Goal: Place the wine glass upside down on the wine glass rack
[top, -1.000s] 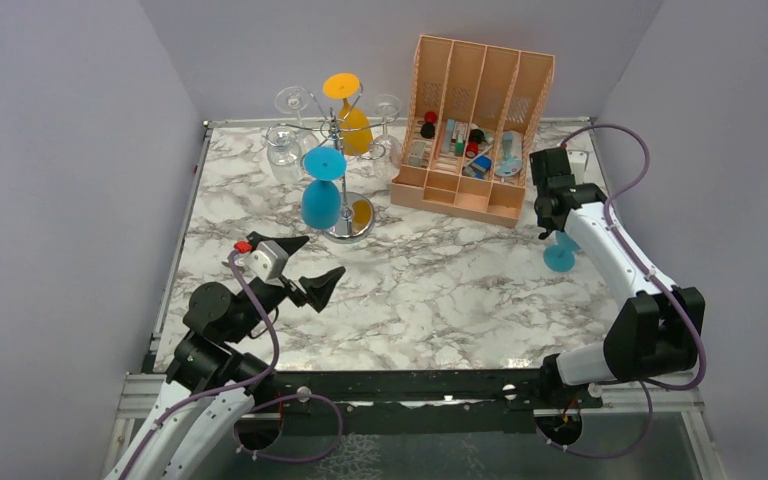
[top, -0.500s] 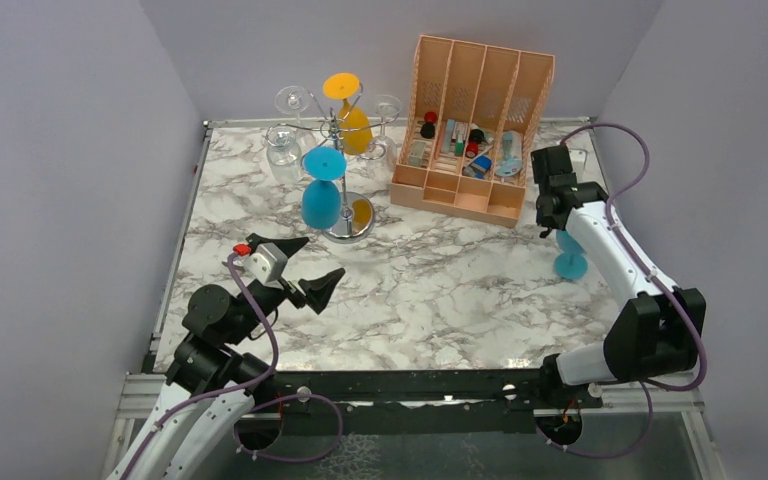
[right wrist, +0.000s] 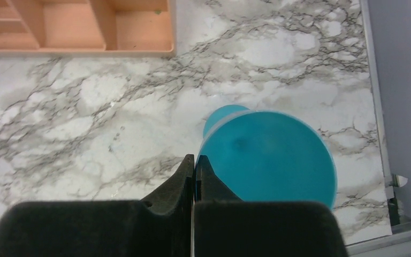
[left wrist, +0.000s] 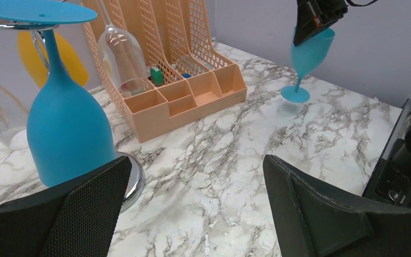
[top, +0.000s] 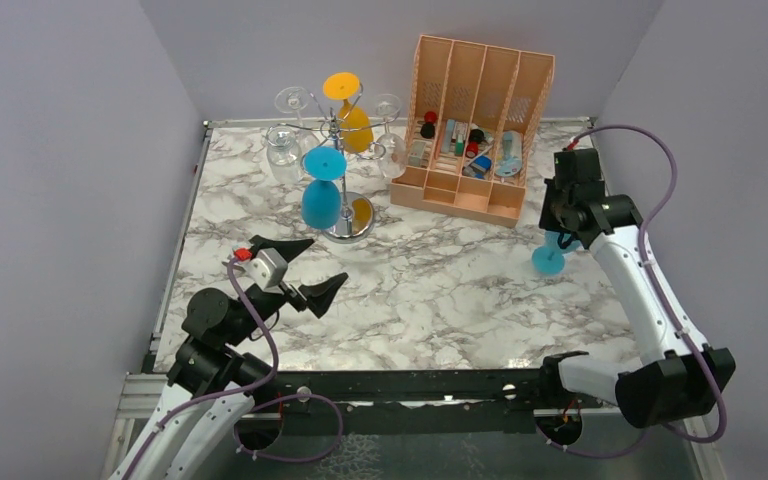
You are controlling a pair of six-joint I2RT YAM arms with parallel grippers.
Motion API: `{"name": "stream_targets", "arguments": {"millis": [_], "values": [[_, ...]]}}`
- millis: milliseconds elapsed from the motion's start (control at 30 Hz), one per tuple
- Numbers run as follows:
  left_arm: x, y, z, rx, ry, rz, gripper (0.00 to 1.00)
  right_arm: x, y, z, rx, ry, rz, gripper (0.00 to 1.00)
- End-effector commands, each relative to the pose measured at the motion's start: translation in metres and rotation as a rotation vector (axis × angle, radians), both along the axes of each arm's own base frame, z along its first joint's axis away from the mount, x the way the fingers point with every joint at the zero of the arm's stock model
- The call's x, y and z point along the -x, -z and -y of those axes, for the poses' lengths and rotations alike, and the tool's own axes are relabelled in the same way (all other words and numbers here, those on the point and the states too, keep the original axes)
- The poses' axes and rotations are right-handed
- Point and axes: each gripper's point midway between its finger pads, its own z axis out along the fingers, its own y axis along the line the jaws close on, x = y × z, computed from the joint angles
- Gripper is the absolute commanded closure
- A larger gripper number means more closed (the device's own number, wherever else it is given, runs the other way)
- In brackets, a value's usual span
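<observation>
The right pincer [right wrist: 194, 163] is clenched on a thin bit of rim of the teal wine glass [right wrist: 270, 158]. The glass hangs tilted at the right of the top view, its foot low over the surface [top: 430, 290], well apart from the wine glass rack [top: 350, 228] at upper left. Such an edge pinch may slip or let the glass swing when inverted. Other glasses crowd the rack's arms, so a knock seems likely. The left pincer [top: 322, 260] is released, empty.

The top camera looks down from behind over the whole marble table [top: 430, 290], the left wrist camera looks low across it, and the right wrist camera looks straight down, very near the teal wine glass [right wrist: 267, 155], which all three share.
</observation>
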Motion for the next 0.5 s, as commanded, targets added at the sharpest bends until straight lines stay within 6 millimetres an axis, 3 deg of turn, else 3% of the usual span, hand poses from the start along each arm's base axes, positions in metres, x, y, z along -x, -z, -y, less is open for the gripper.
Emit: {"name": "stream_targets", "arguments": {"millis": [0, 133, 333, 467], "values": [[0.011, -0.010, 0.012, -0.015, 0.098, 0.077, 0.01, 0.018, -0.018, -0.025, -0.124, -0.120, 0.023, 0.99], [0.022, -0.016, 0.021, -0.078, 0.183, 0.182, 0.01, 0.028, -0.036, -0.051, -0.237, -0.235, 0.065, 0.99], [0.034, -0.021, 0.028, -0.141, 0.267, 0.305, 0.01, 0.051, -0.070, -0.111, -0.485, -0.528, 0.145, 0.99], [0.042, -0.023, 0.032, -0.172, 0.321, 0.371, 0.01, 0.061, -0.089, -0.131, -0.581, -0.627, 0.175, 0.99]]}}
